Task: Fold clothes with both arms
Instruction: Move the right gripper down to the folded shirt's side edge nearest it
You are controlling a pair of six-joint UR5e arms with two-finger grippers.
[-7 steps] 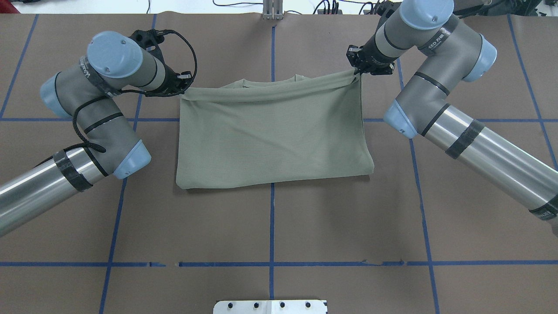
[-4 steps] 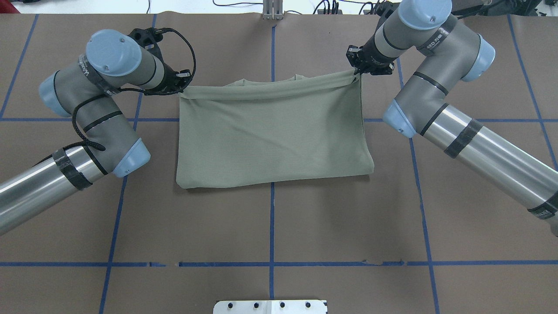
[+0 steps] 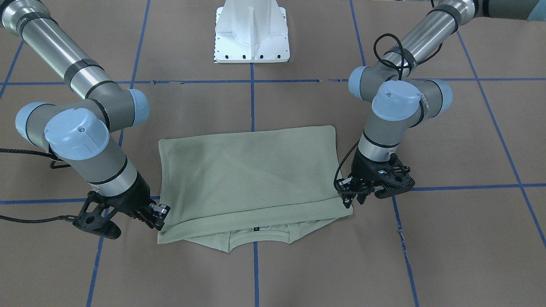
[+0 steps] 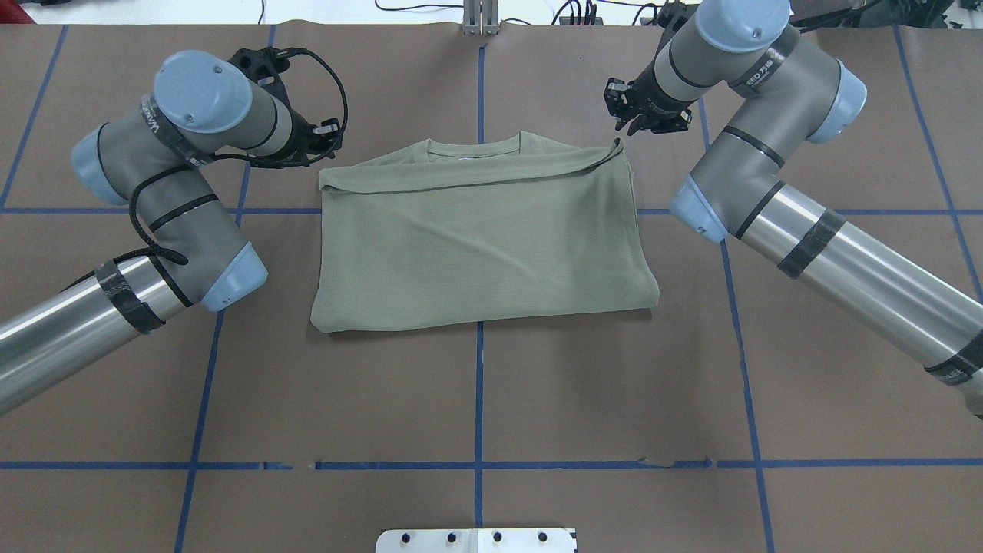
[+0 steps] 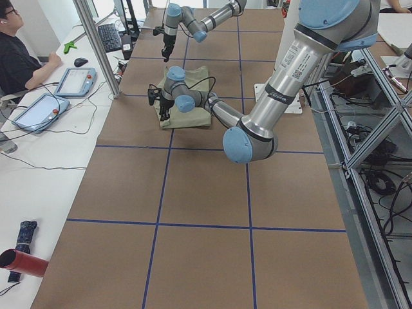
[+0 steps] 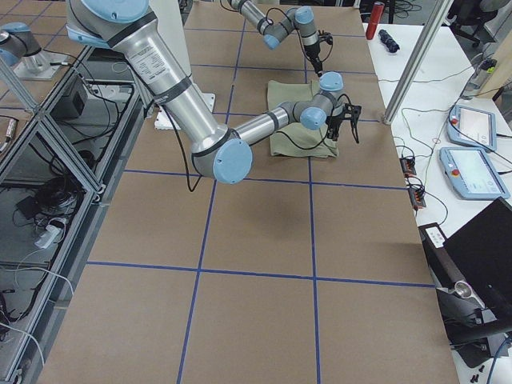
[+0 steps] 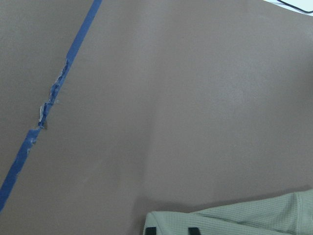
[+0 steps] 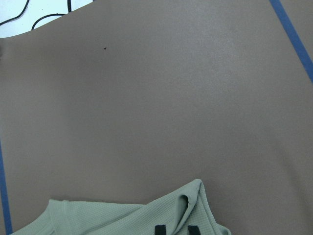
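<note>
- the shirt (image 4: 484, 246) lies flat on the table (image 4: 614, 384) between the two claws. its body spreads from them back toward the robot's side.
- the left claw (image 4: 326, 144) is spread and pinches nothing. in its wrist view its two black fingertips (image 7: 149, 230) stand apart over one corner of the cloth.
- the right claw (image 4: 626, 115) is also spread and empty. its fingertips (image 8: 160, 229) stand apart over the other corner, where the cloth curls up into a small loop.
- seen from overhead, the left claw sits just beside its corner, and whether it touches cannot be told. a strip of bare table shows between the right claw and its corner.
- the shirt is sage green, a fine plain knit, folded over into a rough rectangle with faint slanting creases.
- a soft rolled fold edge runs from one claw across to the other.
- the round ribbed collar (image 3: 256, 239) pokes out past that edge, on the side away from the robot.
- a small black label (image 3: 256, 229) and a white string (image 3: 266, 227) show inside the neck.
</note>
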